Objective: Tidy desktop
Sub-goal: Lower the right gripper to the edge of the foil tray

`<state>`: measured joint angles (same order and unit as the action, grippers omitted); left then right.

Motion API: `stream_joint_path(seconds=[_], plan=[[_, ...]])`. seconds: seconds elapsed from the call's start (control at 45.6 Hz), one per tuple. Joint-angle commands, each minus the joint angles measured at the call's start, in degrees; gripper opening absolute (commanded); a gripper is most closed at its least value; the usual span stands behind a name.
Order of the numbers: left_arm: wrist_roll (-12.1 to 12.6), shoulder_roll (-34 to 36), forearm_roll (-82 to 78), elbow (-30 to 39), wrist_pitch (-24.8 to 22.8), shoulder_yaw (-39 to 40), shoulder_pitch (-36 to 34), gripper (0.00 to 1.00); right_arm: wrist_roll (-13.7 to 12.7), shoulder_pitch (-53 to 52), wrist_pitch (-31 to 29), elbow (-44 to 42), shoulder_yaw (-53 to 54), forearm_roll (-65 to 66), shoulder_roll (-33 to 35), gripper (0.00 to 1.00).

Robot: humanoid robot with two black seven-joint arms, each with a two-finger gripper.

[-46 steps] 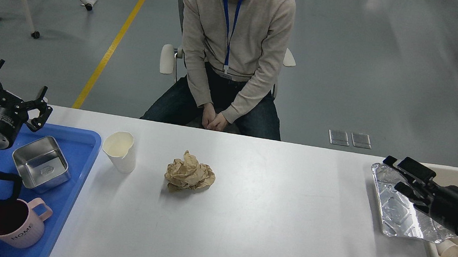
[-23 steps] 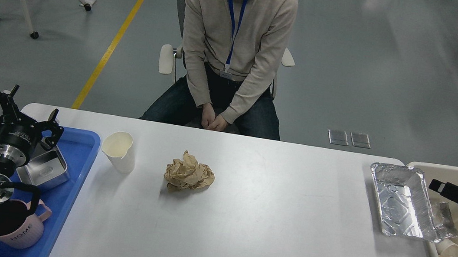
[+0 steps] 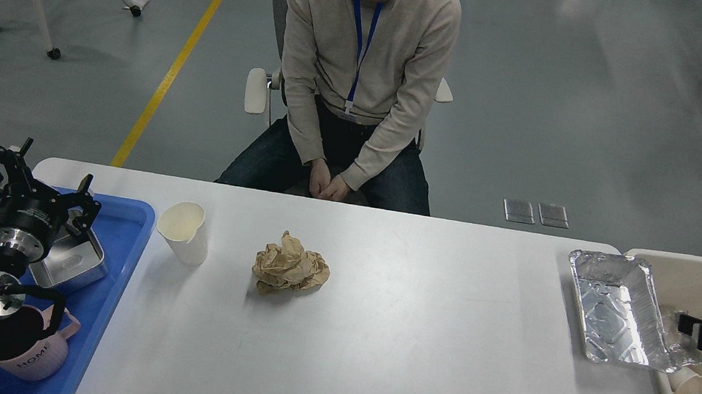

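The desktop (image 3: 414, 338) fills the lower middle of the head view, a wide white surface with three loose items on it. A paper cup (image 3: 184, 232) stands upright near ten o'clock, a crumpled ball of brown paper (image 3: 290, 270) lies just off centre toward eleven o'clock, and a foil tray (image 3: 615, 308) sits at three o'clock with its right edge hanging over the rim of the beige bin (image 3: 684, 265).

The left gripper (image 3: 38, 182) hovers at nine o'clock over the blue tray (image 3: 123, 223), its fingers spread and empty, right above a square metal tin (image 3: 75, 263). A pink mug (image 3: 40, 353) sits in the same tray at eight o'clock, partly hidden by the arm. The right gripper (image 3: 687, 324) shows only as a dark tip at three o'clock over the bin, beside the foil tray; whether its fingers are apart or together cannot be told.

Several risks stand out. The foil tray is thin and perched on an edge, so a sideways brush from the right arm could tip it off or crush it. The cup looks light and tall; a reach from the left could knock it over. The paper ball may spring out of a shallow pinch. A seated person (image 3: 361, 84) faces the table at twelve o'clock, close enough that a long forward reach deserves care.
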<state>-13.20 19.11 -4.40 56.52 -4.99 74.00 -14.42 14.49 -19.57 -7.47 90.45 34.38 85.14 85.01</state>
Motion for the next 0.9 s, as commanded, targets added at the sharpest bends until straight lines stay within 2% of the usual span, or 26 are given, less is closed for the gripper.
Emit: stream_joint_path(seconds=[0.0, 0.395, 0.592, 0.877], plan=[[0.0, -1.4, 0.0, 0.1, 0.8, 0.0, -0.2, 0.97, 0.6, 0.1, 0.0, 0.2, -1.4, 0.0, 1.6, 1.00], [0.3, -2.1, -0.1, 2.0, 1.1, -0.3, 0.1, 0.97, -0.8, 0.1, -0.4, -0.6, -4.7, -3.4, 0.9, 1.00], [0.2, -2.3, -0.1, 4.1, 1.9, -1.7, 0.8, 0.97, -1.0, 0.0, -1.9, -2.3, -4.9, -16.4, 0.7, 1.00], [0.4, -2.3, 0.0, 4.3, 1.7, -2.3, 1.9, 0.97, -1.1, 2.3, -2.0, -5.8, -6.3, -37.1, -6.5, 1.00]])
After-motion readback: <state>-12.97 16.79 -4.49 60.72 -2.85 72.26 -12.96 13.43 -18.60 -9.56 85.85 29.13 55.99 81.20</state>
